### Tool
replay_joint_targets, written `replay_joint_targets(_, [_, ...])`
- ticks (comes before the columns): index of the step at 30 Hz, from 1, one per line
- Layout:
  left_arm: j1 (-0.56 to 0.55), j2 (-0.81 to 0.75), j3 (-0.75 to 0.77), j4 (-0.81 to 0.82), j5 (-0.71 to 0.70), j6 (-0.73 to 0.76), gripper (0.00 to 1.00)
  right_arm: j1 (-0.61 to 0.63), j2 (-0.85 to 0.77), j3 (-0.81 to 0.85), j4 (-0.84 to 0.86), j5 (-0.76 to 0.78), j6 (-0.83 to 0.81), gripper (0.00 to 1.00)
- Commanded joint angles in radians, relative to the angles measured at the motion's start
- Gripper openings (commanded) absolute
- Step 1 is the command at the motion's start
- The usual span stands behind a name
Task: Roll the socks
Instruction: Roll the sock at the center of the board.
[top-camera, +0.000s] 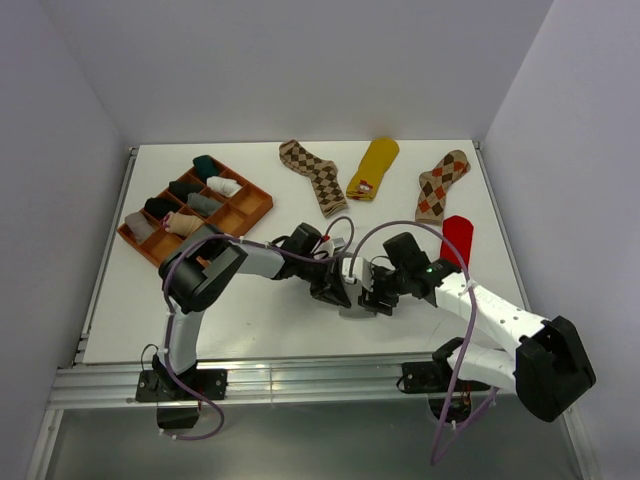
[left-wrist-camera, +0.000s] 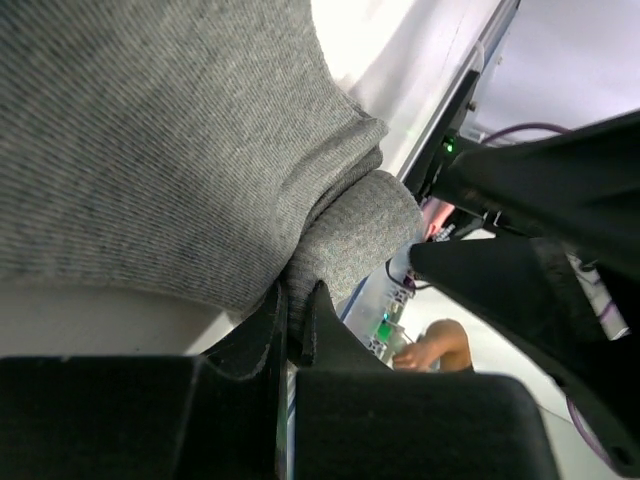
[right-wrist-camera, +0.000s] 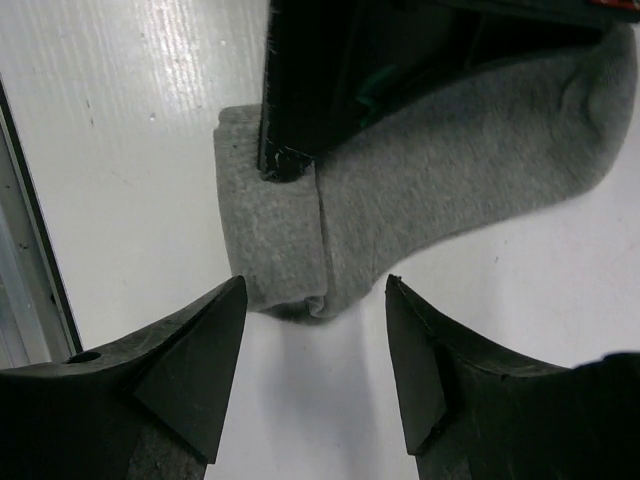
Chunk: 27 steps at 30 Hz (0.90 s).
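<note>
A: What sits far left of the left gripper (left-wrist-camera: 293, 300)?
B: An orange tray (top-camera: 258, 205) on the table (top-camera: 130, 320), well apart from it. Rolled socks (top-camera: 205, 168) fill several compartments.

A: Left gripper state?
B: Closed. The fingers (left-wrist-camera: 262, 335) are nearly together, with a fold of the grey sock (right-wrist-camera: 450, 170) pinched between them.

A: Where does that sock lie?
B: On the table, directly under the left gripper, in the space between the two grippers. One end is doubled over on itself, and the left gripper clamps that doubled part. The rest lies flat and runs off beyond the right gripper's fingertips.

A: Right gripper (right-wrist-camera: 315, 282) state?
B: Open, jaws spread wide, holding nothing. The folded end of the grey sock lies just ahead of its fingertips, in line with the gap. I see no contact.

A: Anything past the grippers?
B: Toward the far edge, well apart from both: a brown argyle sock (top-camera: 315, 175), a mustard sock (top-camera: 372, 167), then a second argyle sock (top-camera: 442, 185). All three lie flat and unrolled. A red sock (top-camera: 457, 238) lies flat beyond and to the right of the right gripper, the nearest of the four to it.
</note>
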Motion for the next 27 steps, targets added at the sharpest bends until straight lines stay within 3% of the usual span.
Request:
replay_joint_targets(1, [-0.005,0.083,-0.052,-0.161,-0.087,0.063,0.00,0.054,-0.028,-0.018,0.093,0.060,-0.010,0.65])
replay_joint_targets(9, [-0.003,0.103,-0.028,-0.193,-0.079,0.089,0.00,0.198,-0.021,-0.075,0.136,0.133,-0.008,0.61])
replay_joint_targets(15, [-0.002,0.109,-0.018,-0.213,-0.075,0.107,0.00,0.255,0.028,-0.084,0.151,0.179,-0.015,0.52])
replay_joint_targets(22, [0.001,0.110,0.005,-0.246,-0.067,0.135,0.00,0.284,0.099,-0.078,0.171,0.196,-0.018,0.48])
replay_joint_targets(27, [0.004,0.103,0.027,-0.254,-0.061,0.152,0.03,0.285,0.148,-0.058,0.144,0.199,-0.007,0.26])
